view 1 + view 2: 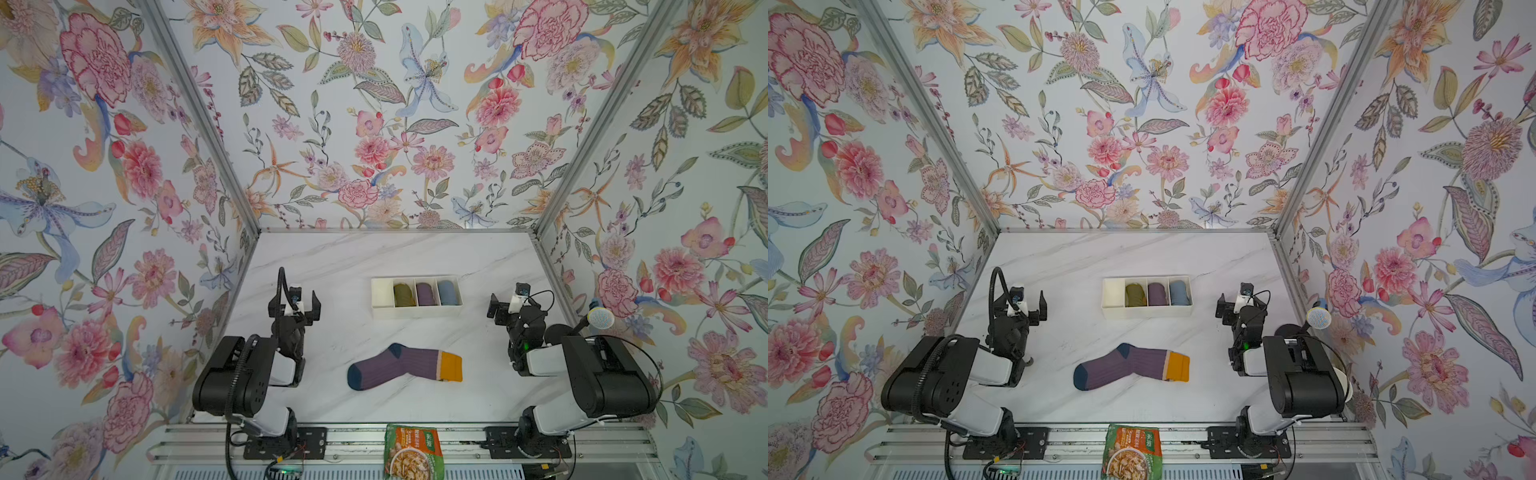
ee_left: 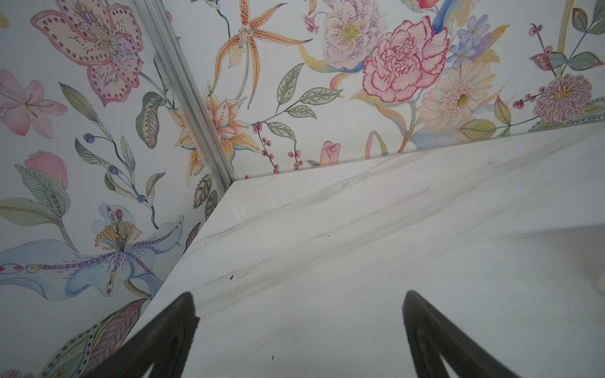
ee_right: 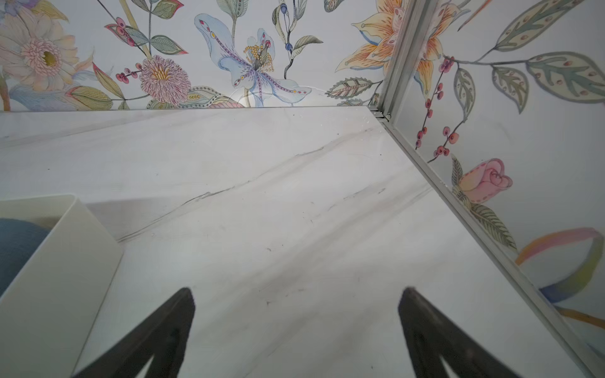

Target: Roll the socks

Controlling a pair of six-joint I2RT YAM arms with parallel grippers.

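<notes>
Snack packet [image 1: 413,451] is sitting on the front rail | socks [image 1: 405,366] are lying flat mid-counter [image 1: 374,257] toward its front edge, long axis running side to side, toe leftward | left hand [image 1: 296,305] and right hand [image 1: 498,309] are gaping wide, holding nothing | you're needing to reach frontward and inward; neither hand looking clearly nearer

We see a white, grey-veined marble-look tabletop [image 1: 332,257] in both top views. Directly on it, near the front middle, lie the flat purple ribbed socks [image 1: 405,365], navy toe on the left of the view and mustard-yellow cuff on the right. Whether this is one sock or two stacked, we cannot quite tell. Behind them, apart from the socks, sits a white plastic four-compartment tray [image 1: 415,312].
</notes>
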